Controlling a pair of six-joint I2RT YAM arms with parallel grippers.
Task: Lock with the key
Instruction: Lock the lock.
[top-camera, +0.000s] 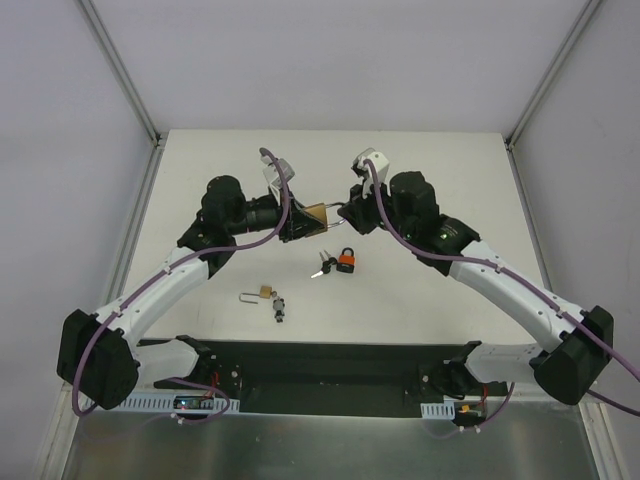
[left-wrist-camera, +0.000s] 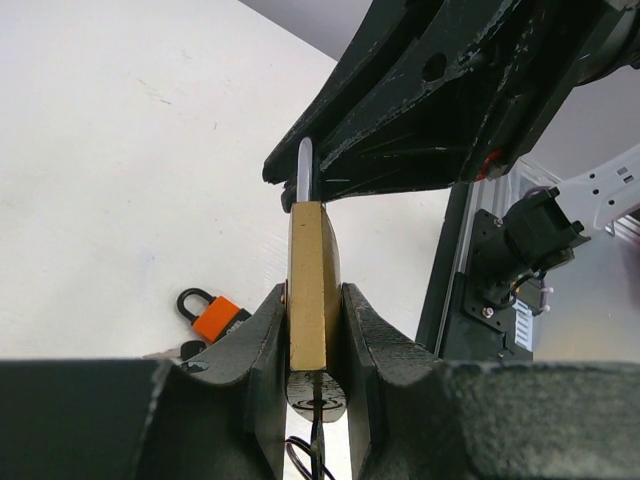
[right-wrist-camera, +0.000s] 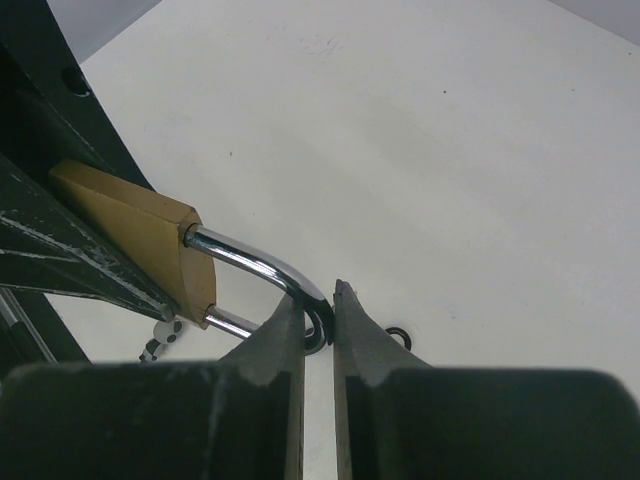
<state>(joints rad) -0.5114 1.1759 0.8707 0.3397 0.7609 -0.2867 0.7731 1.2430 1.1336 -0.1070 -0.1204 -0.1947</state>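
Okay, both arms bent inward, meeting midway: left gripper clamps blocky brass padlock, right gripper pinches its curved chrome shackle.

table: white | orange padlock (keys beside) | small brass padlock

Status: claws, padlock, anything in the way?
Left claw shut on brass padlock. Right claw pinching its shackle. Orange padlock and smaller padlock on table, out of the way.

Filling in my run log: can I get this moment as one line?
left gripper: shut on brass padlock | right gripper: shut on shackle | orange padlock: on table
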